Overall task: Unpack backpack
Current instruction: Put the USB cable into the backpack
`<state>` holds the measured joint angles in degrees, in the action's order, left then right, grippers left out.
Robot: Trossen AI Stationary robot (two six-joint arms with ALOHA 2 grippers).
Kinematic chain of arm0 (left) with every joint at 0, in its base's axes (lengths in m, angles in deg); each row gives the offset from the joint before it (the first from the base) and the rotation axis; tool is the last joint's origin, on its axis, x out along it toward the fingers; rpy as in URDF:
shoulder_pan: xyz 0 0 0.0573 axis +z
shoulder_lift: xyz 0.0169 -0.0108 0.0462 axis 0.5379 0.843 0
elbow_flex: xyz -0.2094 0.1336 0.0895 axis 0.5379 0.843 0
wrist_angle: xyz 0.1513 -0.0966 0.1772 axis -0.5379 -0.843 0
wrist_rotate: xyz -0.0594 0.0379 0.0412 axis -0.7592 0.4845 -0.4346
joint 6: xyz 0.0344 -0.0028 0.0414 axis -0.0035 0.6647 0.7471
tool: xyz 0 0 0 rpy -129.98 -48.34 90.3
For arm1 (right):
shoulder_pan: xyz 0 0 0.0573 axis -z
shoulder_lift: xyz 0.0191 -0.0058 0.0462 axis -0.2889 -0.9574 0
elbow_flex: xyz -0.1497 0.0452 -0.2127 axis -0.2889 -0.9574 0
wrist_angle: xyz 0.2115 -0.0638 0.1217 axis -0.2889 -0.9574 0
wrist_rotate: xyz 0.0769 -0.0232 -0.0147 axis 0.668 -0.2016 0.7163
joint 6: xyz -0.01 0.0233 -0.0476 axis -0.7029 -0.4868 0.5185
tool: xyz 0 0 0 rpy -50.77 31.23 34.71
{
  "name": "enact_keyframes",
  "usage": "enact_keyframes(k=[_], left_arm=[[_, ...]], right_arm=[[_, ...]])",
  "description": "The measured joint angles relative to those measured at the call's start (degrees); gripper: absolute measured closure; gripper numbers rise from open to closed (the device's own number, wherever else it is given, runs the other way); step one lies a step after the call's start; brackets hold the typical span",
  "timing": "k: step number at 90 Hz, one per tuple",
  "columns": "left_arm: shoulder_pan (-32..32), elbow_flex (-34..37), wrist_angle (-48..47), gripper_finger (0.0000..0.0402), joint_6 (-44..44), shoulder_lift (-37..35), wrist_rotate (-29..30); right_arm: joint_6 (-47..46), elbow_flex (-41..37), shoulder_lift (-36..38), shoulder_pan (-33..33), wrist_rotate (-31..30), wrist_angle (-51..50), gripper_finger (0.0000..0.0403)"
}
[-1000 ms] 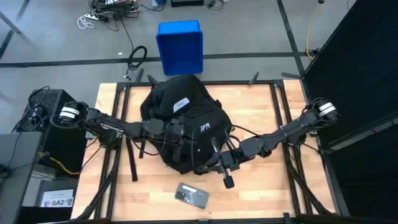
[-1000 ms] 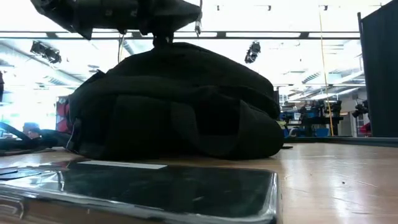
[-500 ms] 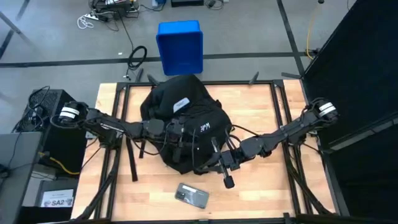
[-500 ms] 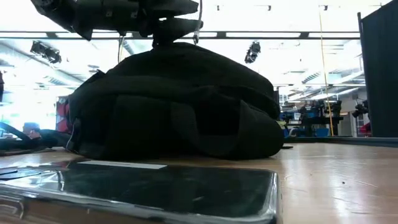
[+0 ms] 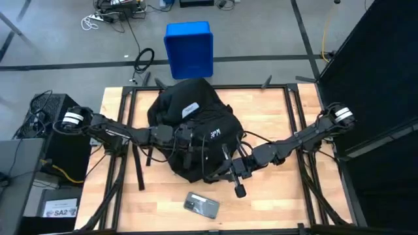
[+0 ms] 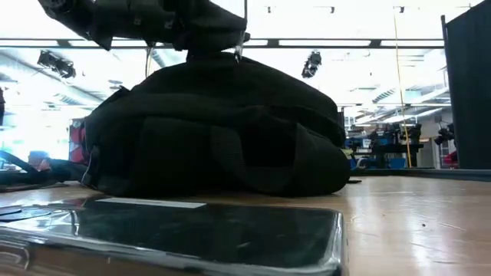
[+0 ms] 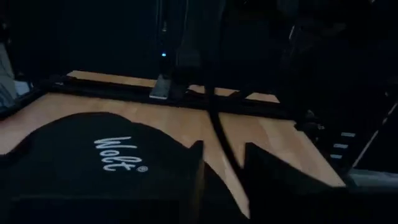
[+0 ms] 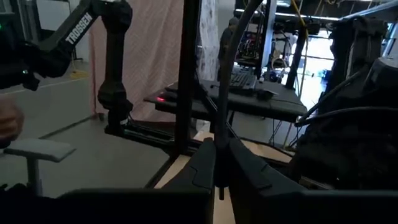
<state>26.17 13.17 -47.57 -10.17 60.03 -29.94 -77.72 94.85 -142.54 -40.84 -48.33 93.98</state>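
Left hand spread, fingers parted with a clear gap, poised just over the top panel of the large rounded black fabric backpack, near its small white logo print; touching or just clear of the fabric, cannot tell. Right hand pressed nearly together at the pack's near right flank, raised well above the counter; perhaps something thin between the fingers, too dark to tell.

Backpack lying flat on its back in the middle of the wooden counter, domed and slumped, white rectangular label facing up, straps trailing to the left side. No lining showing, so probably closed or barely open.

Judged soft and floppy: cloth likely to bunch and lift with any pull rather than hold shape. Fairly bulky, probably heavy enough with contents to stay put under a light tug, yet liable to slide on smooth wood under a harder one. Best taken by a zipper pull or the edge of the opening with one hand, the other pinning or pinching a fold of the top panel to keep tension. Straps a poor hold: only drags the whole pack.

Near the front edge, well apart from the pack, a flat silvery rectangular device. Beyond the far edge, on the floor, a blue plastic box.
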Motion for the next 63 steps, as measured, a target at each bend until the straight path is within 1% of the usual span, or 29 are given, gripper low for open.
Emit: enact_keyframes(k=[5, 9, 24, 42, 49, 56, 63], left_arm=[[0.15, 0.00, 0.58, 0.0373, 0.31, 0.00, 0.04], [0.37, 0.00, 1.12, 0.0389, 0.29, 0.00, 0.00], [0.66, -0.02, 1.51, 0.0399, 0.37, 0.00, -0.38], [0.66, -0.02, 2.35, 0.0401, 1.58, 0.00, -1.30], [0.66, -0.02, 4.49, 0.0401, 1.60, 0.00, -3.72], [0.61, -0.02, 7.58, 0.0401, 1.50, 0.00, -6.65], [0.12, -0.07, 9.20, 0.0401, 1.27, -0.24, -7.75]], right_arm=[[0.00, 0.01, 0.00, 0.00, 0.01, -0.01, 0.0403], [0.00, 0.00, 0.00, 0.00, 0.00, -0.02, 0.0403], [0.00, 0.01, -0.02, 0.00, 0.01, -0.28, 0.0403], [0.00, 0.00, -0.02, 0.00, 0.02, -1.60, 0.0403], [0.00, 0.00, -0.02, 0.00, -0.17, -2.73, 0.0403], [-0.68, 0.00, -0.02, -0.07, -3.02, -4.16, 0.0403], [-2.55, 0.00, -0.02, -0.07, -7.26, -6.48, 0.0403]])
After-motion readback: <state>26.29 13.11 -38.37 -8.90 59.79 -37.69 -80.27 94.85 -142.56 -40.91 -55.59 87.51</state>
